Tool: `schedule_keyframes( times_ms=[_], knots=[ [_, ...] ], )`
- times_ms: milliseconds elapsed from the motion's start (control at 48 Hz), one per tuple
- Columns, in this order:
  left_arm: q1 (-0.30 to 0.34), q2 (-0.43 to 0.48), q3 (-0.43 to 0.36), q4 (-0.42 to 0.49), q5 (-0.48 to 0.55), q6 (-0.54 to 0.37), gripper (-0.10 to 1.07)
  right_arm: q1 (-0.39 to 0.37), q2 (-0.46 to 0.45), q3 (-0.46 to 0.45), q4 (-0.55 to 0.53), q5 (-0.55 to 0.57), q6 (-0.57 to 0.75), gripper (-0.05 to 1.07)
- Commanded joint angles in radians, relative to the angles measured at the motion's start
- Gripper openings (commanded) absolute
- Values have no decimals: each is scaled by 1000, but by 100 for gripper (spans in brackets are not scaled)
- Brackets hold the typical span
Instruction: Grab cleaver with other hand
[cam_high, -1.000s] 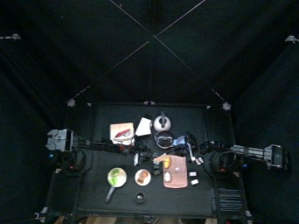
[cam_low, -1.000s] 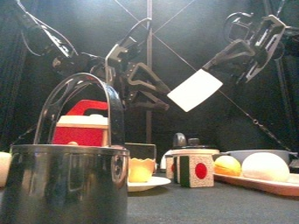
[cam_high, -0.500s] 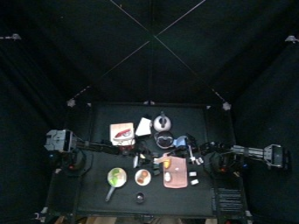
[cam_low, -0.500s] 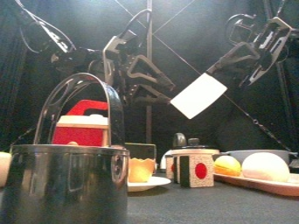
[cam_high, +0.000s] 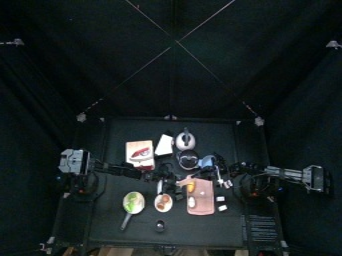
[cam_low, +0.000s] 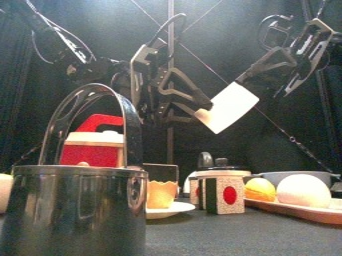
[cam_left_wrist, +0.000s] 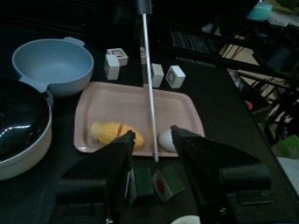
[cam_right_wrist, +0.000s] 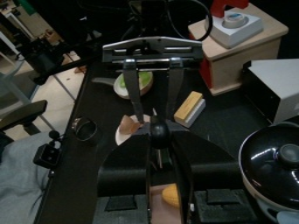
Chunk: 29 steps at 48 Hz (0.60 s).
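While our right gripper (cam_low: 274, 62) clamped the cleaver (cam_low: 230, 107) high in open air, our left gripper (cam_low: 187, 95) straddled its blade edge, jaws apart.

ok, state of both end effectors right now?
Left end effector: open, jaws either side of the cleaver blade, not clamped.
Right end effector: closed on the cleaver handle.
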<state>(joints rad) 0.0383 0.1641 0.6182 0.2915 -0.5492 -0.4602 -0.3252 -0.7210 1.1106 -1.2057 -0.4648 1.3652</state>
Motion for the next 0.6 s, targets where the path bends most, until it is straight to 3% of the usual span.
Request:
schedule_keyframes(
  times_ms=[0, 104, 208, 583],
  knots=[
    [3, -15, -34, -2, -9, 2, 57, -3, -23, -29, 8, -3, 0, 39],
    [3, -43, -41, -12, -11, 2, 39, -3, -49, -21, 14, -3, 0, 39],
    [5, -61, -37, -23, -18, 2, 31, 2, -46, -11, 17, -5, 3, 39],
    [28, -95, 15, -43, -18, 3, 31, 11, -49, 83, 35, -5, 11, 39]
  ],
)
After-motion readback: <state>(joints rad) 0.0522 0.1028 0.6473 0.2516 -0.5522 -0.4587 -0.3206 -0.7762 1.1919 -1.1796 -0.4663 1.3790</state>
